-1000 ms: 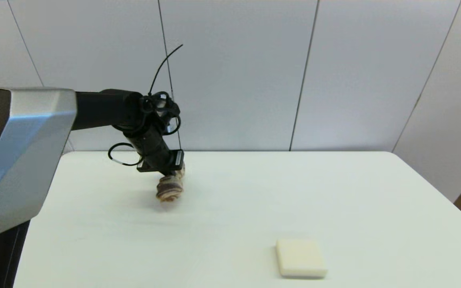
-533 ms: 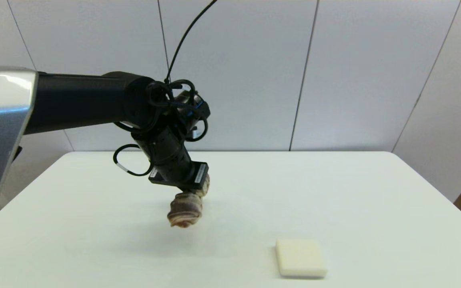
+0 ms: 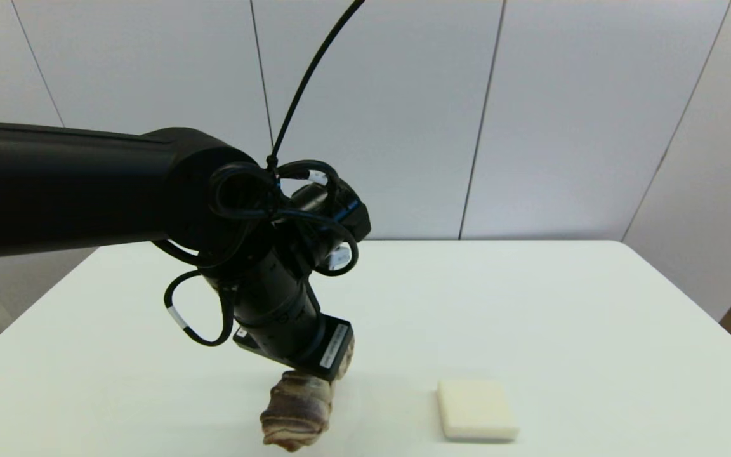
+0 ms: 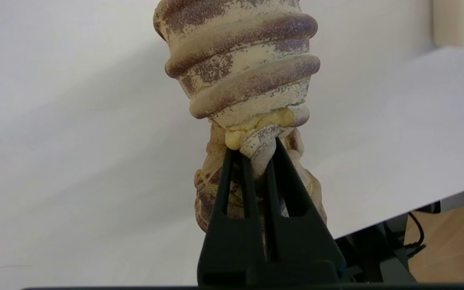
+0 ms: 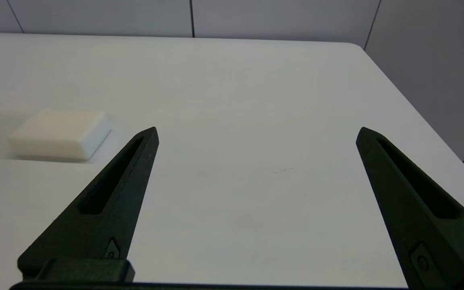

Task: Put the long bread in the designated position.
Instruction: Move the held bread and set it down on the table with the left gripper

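Long bread (image 3: 296, 416) above the tabletop (image 3: 530, 304) near its front edge, left of the square block (image 3: 476, 409), apart.

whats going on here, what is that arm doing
The left claw is shut on the long bread, pinching it at a narrow spot along its ridged body and holding it above the white table, with one end hanging down near the front edge. A flat cream square block lies on the table to the robot's right of the bread. The right claw is open, over bare table near the block, holding nothing.
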